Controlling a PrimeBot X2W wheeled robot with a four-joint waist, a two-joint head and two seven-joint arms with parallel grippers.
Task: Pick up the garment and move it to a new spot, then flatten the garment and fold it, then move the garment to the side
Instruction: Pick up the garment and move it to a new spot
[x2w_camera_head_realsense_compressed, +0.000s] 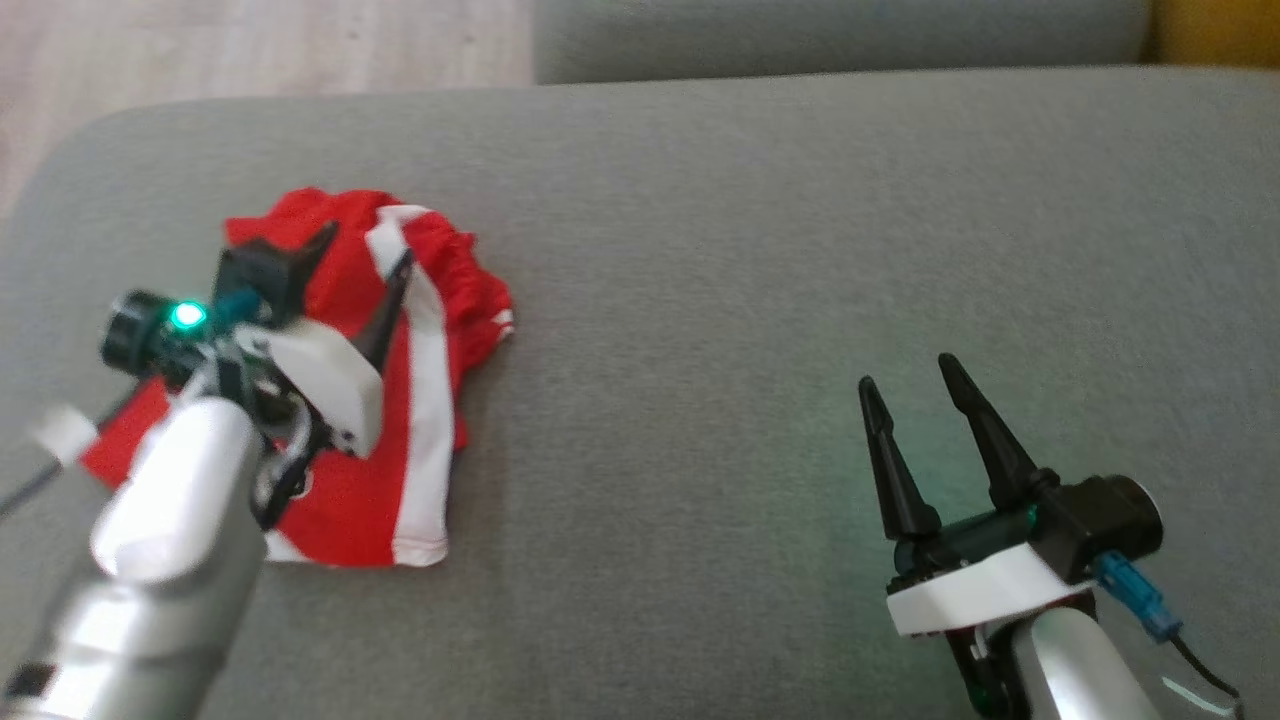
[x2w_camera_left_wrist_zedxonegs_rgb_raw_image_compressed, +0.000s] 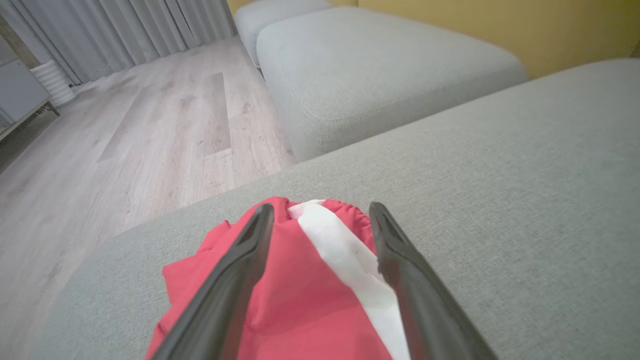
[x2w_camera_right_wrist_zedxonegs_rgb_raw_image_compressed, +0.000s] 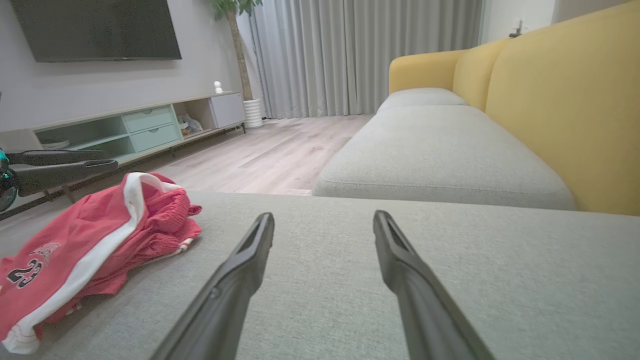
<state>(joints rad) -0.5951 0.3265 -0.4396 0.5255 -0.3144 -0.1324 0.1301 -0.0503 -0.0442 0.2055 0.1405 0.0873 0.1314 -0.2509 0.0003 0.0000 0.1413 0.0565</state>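
Work surface: a wide grey upholstered cushion (x2w_camera_head_realsense_compressed: 760, 300) that takes up most of the head view. Nearest the camera, at lower right, the right gripper (x2w_camera_head_realsense_compressed: 905, 371) sits above bare fabric, pointing away from the robot. Both of its fingers stand spread apart with nothing between them. It is well apart from the garment (x2w_camera_head_realsense_compressed: 345, 500).

At lower left, the pale left forearm (x2w_camera_head_realsense_compressed: 170, 500) reaches forward over the near part of the garment. A green indicator light (x2w_camera_head_realsense_compressed: 187, 316) is lit on the wrist module. The left gripper (x2w_camera_head_realsense_compressed: 369, 244) is positioned over the garment's far half. Its fingers are released and spread. In the left wrist view they straddle the white stripe (x2w_camera_left_wrist_zedxonegs_rgb_raw_image_compressed: 345, 250), one finger over red cloth, the other along the stripe's edge. Whether the fingertips touch the cloth cannot be told.

The garment is a pair of red shorts with a white side stripe. It lies crumpled on the left part of the cushion, near the rounded left edge. The right wrist view shows a dark printed number (x2w_camera_right_wrist_zedxonegs_rgb_raw_image_compressed: 22, 270) on the near leg.

Beyond the cushion: a second grey seat (x2w_camera_right_wrist_zedxonegs_rgb_raw_image_compressed: 435, 155) with a yellow backrest (x2w_camera_right_wrist_zedxonegs_rgb_raw_image_compressed: 565, 100), then a pale wood floor (x2w_camera_right_wrist_zedxonegs_rgb_raw_image_compressed: 280, 150). Farthest: a low cabinet (x2w_camera_right_wrist_zedxonegs_rgb_raw_image_compressed: 135, 130), a wall-mounted television (x2w_camera_right_wrist_zedxonegs_rgb_raw_image_compressed: 95, 30) and grey curtains (x2w_camera_right_wrist_zedxonegs_rgb_raw_image_compressed: 360, 55)
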